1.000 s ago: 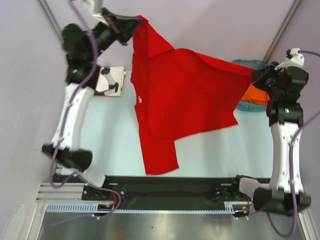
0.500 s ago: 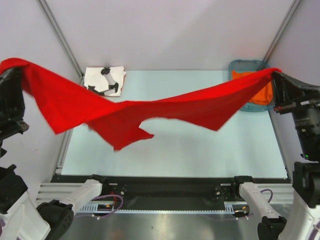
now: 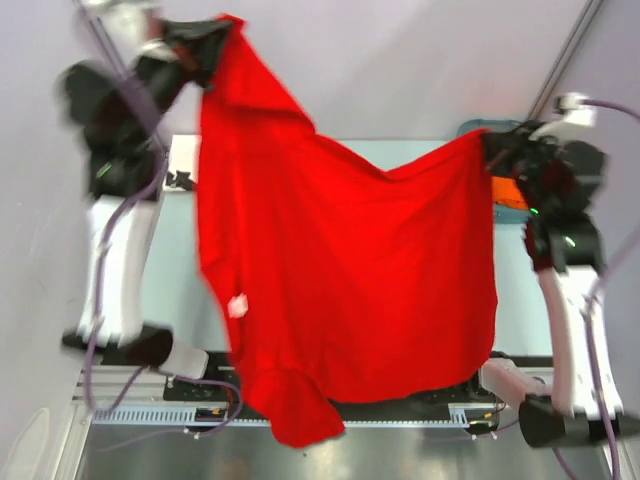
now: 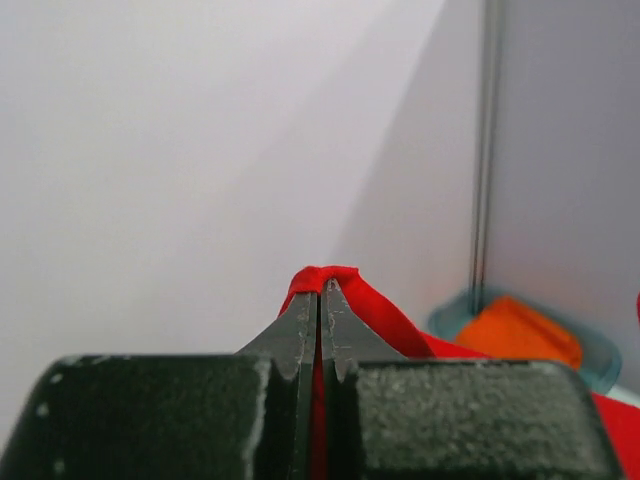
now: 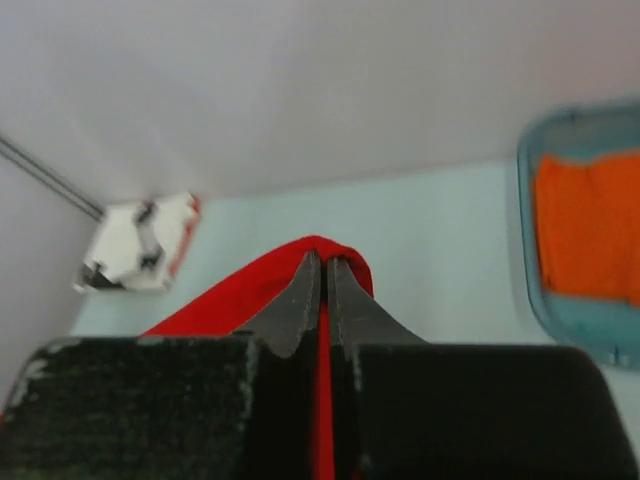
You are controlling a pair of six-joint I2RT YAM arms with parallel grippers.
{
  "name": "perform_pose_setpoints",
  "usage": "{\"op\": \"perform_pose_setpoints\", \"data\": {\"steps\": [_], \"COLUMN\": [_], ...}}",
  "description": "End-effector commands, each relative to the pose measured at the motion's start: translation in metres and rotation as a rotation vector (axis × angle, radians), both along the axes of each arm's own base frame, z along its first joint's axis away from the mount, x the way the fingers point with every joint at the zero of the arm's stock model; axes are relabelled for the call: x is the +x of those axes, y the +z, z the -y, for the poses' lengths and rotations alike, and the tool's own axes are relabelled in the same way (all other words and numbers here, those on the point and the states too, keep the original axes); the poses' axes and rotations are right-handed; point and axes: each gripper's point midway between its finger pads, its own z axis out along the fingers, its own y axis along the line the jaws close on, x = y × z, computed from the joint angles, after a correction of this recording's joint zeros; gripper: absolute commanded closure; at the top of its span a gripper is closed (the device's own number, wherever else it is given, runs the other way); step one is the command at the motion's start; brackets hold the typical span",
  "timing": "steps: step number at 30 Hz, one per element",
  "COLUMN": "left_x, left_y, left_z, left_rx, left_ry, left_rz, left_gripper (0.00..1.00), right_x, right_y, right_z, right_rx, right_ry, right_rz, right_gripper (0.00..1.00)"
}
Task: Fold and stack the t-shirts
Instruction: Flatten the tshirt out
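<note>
The red t-shirt (image 3: 340, 280) hangs in the air like a wide sheet between both arms, its lower edge drooping past the table's near edge. My left gripper (image 3: 215, 35) is raised at the upper left, shut on one corner of the shirt (image 4: 325, 277). My right gripper (image 3: 487, 140) is lower at the right, shut on another corner (image 5: 330, 250). The white t-shirt with black shapes (image 5: 135, 245) lies folded at the table's far left corner; in the top view only a sliver of the white shirt (image 3: 183, 165) shows beside the red cloth.
A teal basket (image 5: 535, 260) holding orange cloth (image 5: 590, 225) sits at the table's far right corner. The pale table top (image 3: 520, 300) shows at the right. Purple walls enclose the cell on the left, back and right.
The arms have swung the red shirt: it was stretched high and wide between them half a second ago, and now hangs high as a broad sheet, the left gripper raised.
</note>
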Motion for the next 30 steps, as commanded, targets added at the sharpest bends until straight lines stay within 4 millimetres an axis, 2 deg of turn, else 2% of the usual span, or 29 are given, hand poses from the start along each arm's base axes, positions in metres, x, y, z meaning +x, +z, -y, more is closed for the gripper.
{"op": "perform_pose_setpoints", "data": {"steps": [1,2,3,5,6,7,8,9,10,12,13,17,19,23,24,30], "left_x": [0.140,0.164,0.205,0.241,0.273,0.286,0.302,0.321,0.329,0.337,0.340,0.334,0.328,0.310,0.307,0.304], "left_y": [-0.136,-0.161,-0.219,-0.255,-0.316,-0.314,-0.337,-0.385,-0.380,-0.392,-0.402,-0.413,-0.416,-0.391,-0.378,-0.371], "left_z": [0.019,0.023,0.032,0.038,0.045,0.048,0.048,0.054,0.058,0.063,0.068,0.089,0.095,0.111,0.112,0.119], "left_rx": [0.082,0.086,0.102,0.079,0.067,0.014,-0.007,-0.047,-0.075,-0.131,-0.172,-0.192,-0.196,-0.188,-0.163,-0.207], "left_ry": [-0.046,-0.055,-0.078,-0.104,-0.133,-0.164,-0.175,-0.199,-0.225,-0.262,-0.295,-0.329,-0.347,-0.389,-0.372,-0.402], "left_rz": [-0.330,-0.372,-0.469,-0.491,-0.586,-0.574,-0.610,-0.705,-0.669,-0.685,-0.695,-0.727,-0.753,-0.744,-0.715,-0.757], "left_gripper": [1.00,1.00,1.00,1.00,1.00,1.00,1.00,1.00,1.00,1.00,1.00,1.00,1.00,1.00,1.00,1.00], "right_x": [0.057,0.069,0.090,0.107,0.123,0.130,0.135,0.150,0.155,0.161,0.159,0.144,0.133,0.123,0.123,0.116], "right_y": [-0.074,-0.115,-0.147,-0.195,-0.227,-0.243,-0.261,-0.275,-0.281,-0.281,-0.289,-0.284,-0.294,-0.301,-0.304,-0.321], "right_z": [0.014,0.026,0.030,0.040,0.047,0.051,0.061,0.065,0.069,0.079,0.083,0.097,0.104,0.123,0.125,0.150], "right_rx": [0.008,0.010,0.014,0.013,0.004,0.000,0.003,0.009,0.004,-0.025,-0.035,-0.073,-0.080,-0.059,-0.061,-0.100], "right_ry": [-0.068,-0.101,-0.110,-0.141,-0.162,-0.177,-0.199,-0.196,-0.204,-0.226,-0.241,-0.294,-0.319,-0.372,-0.377,-0.452], "right_rz": [-0.113,-0.188,-0.241,-0.327,-0.384,-0.413,-0.455,-0.471,-0.487,-0.493,-0.529,-0.558,-0.600,-0.634,-0.641,-0.712], "right_gripper": [1.00,1.00,1.00,1.00,1.00,1.00,1.00,1.00,1.00,1.00,1.00,1.00,1.00,1.00,1.00,1.00]}}
